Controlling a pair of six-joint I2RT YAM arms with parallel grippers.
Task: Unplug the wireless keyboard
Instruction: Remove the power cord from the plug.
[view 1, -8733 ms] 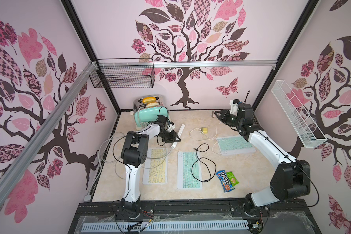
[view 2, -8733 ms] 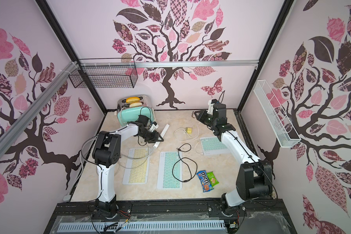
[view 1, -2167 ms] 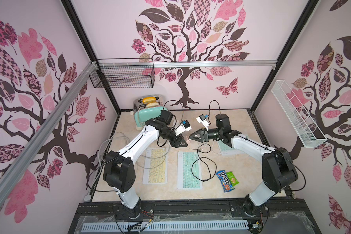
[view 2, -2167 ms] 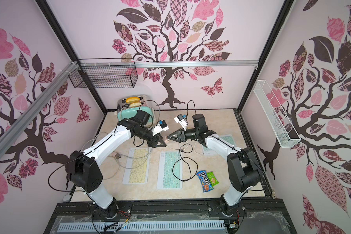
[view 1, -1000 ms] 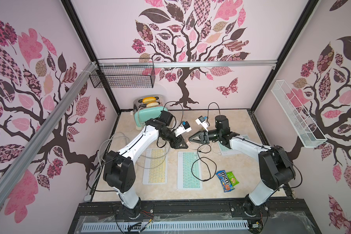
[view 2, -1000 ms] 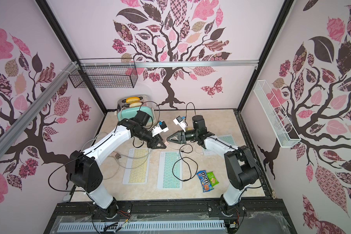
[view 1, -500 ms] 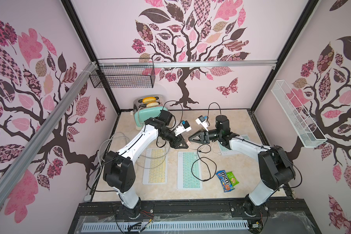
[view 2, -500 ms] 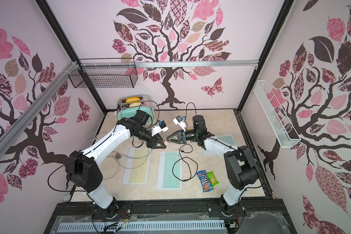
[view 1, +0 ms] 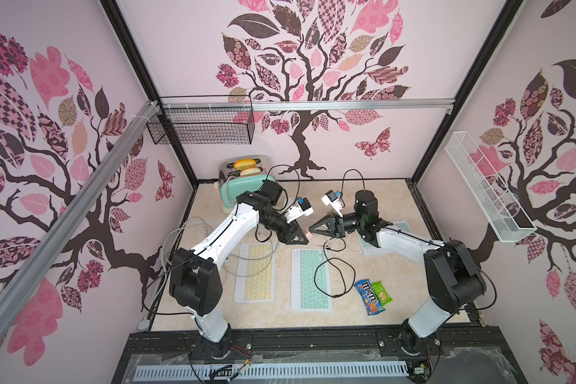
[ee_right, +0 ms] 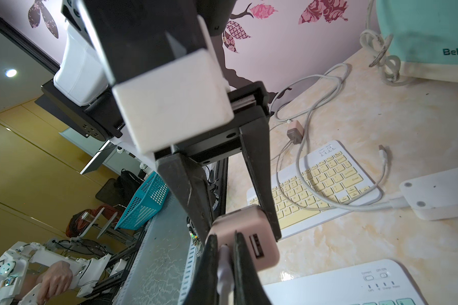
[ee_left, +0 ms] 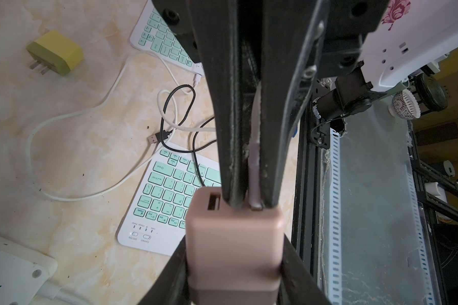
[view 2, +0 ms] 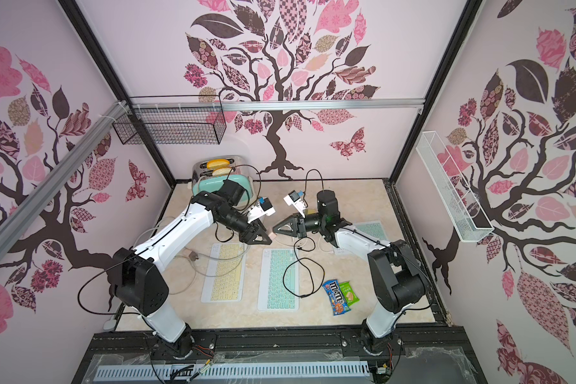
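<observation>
I have the left pincer (ee_right: 242, 232) part-way open and clamped across the pink charger (ee_left: 234, 237). It holds that block in the air above the bench (view 1: 396, 299), so the block is braced. The right pincer (ee_left: 252, 202) meets it nose to nose, closed almost completely on the USB plug (ee_left: 255, 169) seated in the charger's face. The socket beside it is empty. My reading is that one arm anchors while the other is set to pull straight back along the plug's axis. The plug is not yet out.

The wireless keyboard to be freed must be one of three lying flat on the bench:
- the yellow-keyed keyboard (view 1: 254, 272), on the left arm's side
- the middle mint keyboard (view 1: 310, 279), whose far end lies roughly under the pincers
- the far mint keyboard (view 2: 373, 230), partly under the right arm

I can't trace the held lead through the tangle to say which one it feeds.

My count:
- Three keyboards.
- Three chargers: the pink one held, a yellow charger (ee_left: 54, 52) lying on the bench with its prongs showing, and a brownish charger (ee_right: 295, 133) near the yellow-keyed keyboard.
- One black cable (view 1: 326, 276) looped over the middle mint keyboard, its plug free.
- Several white leads I can't separate.
- One white power strip (ee_right: 434, 195).
- One toaster (view 1: 243, 179) with two slices in it.
- Two snack packets touching: an M&M's bag (view 1: 366, 296) and a green packet (view 1: 381, 294).
</observation>
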